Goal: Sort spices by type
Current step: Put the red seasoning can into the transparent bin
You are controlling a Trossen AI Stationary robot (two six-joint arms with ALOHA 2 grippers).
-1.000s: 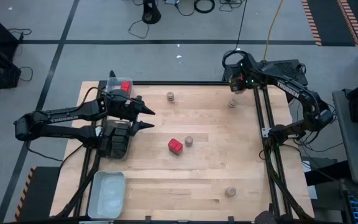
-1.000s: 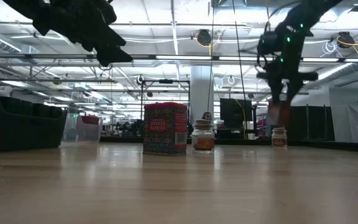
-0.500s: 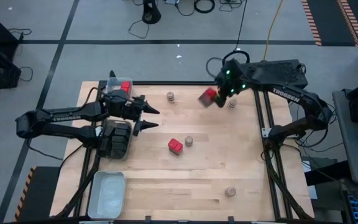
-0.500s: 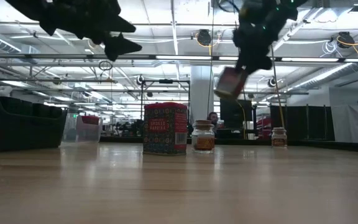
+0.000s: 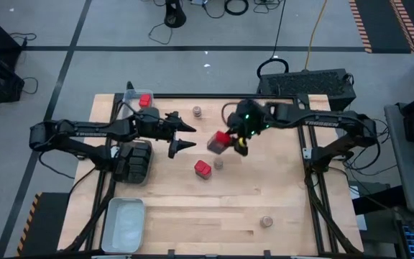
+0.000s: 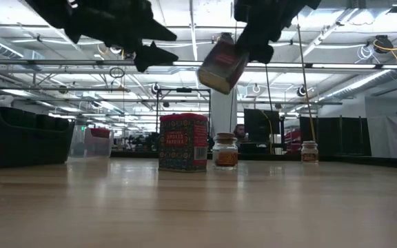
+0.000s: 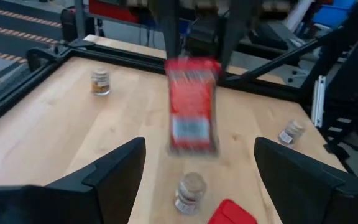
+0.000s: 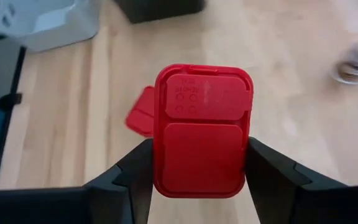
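White "TROSSEN" lettering stands on the left arm [image 5: 86, 133] and on the right arm [image 5: 318, 123]. The label on the standing red tin [image 6: 182, 142] reads "SMOKED PAPRIKA".

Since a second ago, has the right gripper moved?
Yes. The right gripper, holding a red tin, came from the table's far right corner toward its middle, near the standing red tin.

Bare tabletop [image 5: 192, 208] toward the near edge; jar [image 5: 267, 221] alone there.
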